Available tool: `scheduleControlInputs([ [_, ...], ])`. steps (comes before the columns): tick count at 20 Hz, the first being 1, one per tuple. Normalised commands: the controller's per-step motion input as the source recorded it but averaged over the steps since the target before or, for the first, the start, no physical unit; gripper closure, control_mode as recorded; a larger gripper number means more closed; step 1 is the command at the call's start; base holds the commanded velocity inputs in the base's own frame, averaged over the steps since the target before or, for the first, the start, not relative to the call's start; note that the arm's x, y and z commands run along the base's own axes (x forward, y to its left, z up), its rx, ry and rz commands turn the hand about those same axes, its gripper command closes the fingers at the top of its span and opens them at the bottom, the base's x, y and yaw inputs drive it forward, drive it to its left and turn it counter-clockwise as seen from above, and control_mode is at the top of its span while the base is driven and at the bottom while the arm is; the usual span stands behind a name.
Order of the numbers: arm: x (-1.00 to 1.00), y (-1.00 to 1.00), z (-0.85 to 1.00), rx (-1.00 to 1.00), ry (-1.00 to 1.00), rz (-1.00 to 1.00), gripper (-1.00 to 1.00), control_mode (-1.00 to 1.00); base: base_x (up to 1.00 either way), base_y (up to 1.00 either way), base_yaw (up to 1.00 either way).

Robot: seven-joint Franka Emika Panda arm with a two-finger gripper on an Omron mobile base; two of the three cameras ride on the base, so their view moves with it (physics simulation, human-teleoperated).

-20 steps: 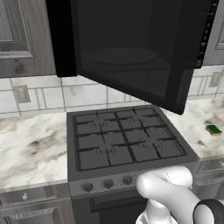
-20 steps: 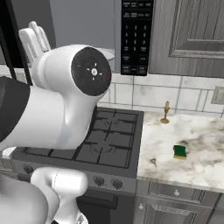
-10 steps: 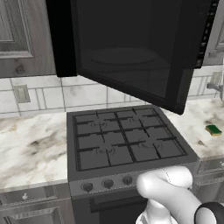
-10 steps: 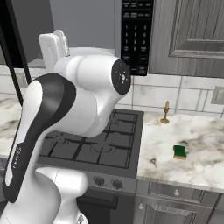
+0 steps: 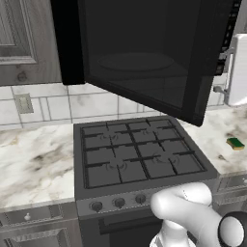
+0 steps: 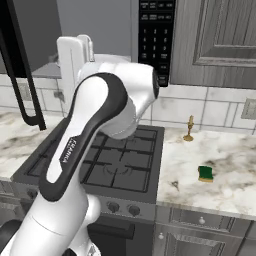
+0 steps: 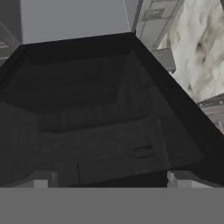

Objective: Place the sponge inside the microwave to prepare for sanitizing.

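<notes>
The sponge (image 6: 205, 173), yellow with a green top, lies on the marble counter right of the stove; in the left base view the sponge (image 5: 235, 143) is at the far right edge. The black microwave (image 5: 144, 58) hangs above the stove with its dark glass door swung out; its keypad (image 6: 156, 35) faces the room. My gripper (image 7: 109, 181) is open, fingertips (image 7: 41, 180) wide apart with nothing between them, looking at a dark panel. My white hand (image 6: 75, 55) is raised beside the microwave, far above and left of the sponge.
A slim brass stand (image 6: 188, 129) rises at the back of the right counter, behind the sponge. The black stove (image 5: 137, 154) with its knobs lies below the microwave. Grey cabinets (image 6: 220, 40) flank the microwave. My bulky arm (image 6: 95, 135) blocks the stove's left part.
My arm has swung round to the right and the hand has risen beside the microwave, coming into the left base view's right edge. The sponge has not moved.
</notes>
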Motion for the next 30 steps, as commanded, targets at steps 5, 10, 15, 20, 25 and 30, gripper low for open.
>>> scheduleControlInputs([
  [5,0.33,0.19,0.0,0.02,0.0,0.17,-1.0,-1.0,0.0,0.0,0.0],
  [10,0.21,0.14,-0.02,0.0,-0.02,0.1,-1.0,-1.0,0.0,0.0,0.0],
  [15,0.16,0.14,0.0,0.0,-0.04,0.08,-1.0,-1.0,0.0,0.0,0.0],
  [20,0.0,0.37,0.0,0.0,-0.09,0.04,-1.0,-1.0,0.0,0.0,0.0],
  [25,-0.07,0.36,0.01,0.0,-0.11,0.01,-1.0,-1.0,0.0,0.0,0.0],
  [30,-0.37,0.22,0.07,0.0,-0.11,0.0,-1.0,-1.0,0.0,0.0,0.0],
])
